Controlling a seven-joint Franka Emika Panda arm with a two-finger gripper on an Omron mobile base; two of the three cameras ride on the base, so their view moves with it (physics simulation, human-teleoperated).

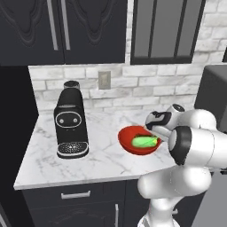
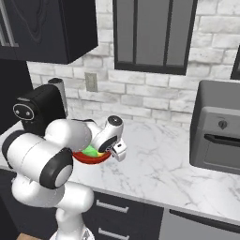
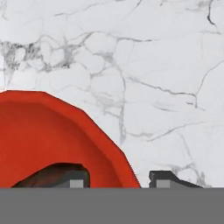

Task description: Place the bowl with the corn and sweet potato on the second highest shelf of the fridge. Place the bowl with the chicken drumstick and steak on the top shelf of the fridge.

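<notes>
Glossy red, round shallow bowl with the corn and sweet potato (image 1: 138, 141), on a white grey-veined marble counter (image 1: 102, 155), about midway between its front edge and the wall. Contents: short corn cob with bright green husk (image 1: 145, 141); in the hand view, a dark brown chunk (image 3: 52, 175) low inside the red wall.

White two-finger gripper (image 3: 117, 179) at the bowl's right rim: hand view puts one dark fingertip (image 3: 76, 180) inside the bowl and the other outside, the rim between them; jaws part-way closed, contact with the rim cannot be told.

Matte black coffee machine (image 1: 71, 122), boxy with a round perforated base, stands on the counter well left of the bowl. White brick wall with a grey outlet plate (image 1: 104, 80); dark carved-panel upper cabinets (image 1: 62, 29).

Right base view adds a grey boxy appliance (image 2: 216, 133) with a knob and dark handle, far right of the counter; there the arm covers most of the bowl
</notes>
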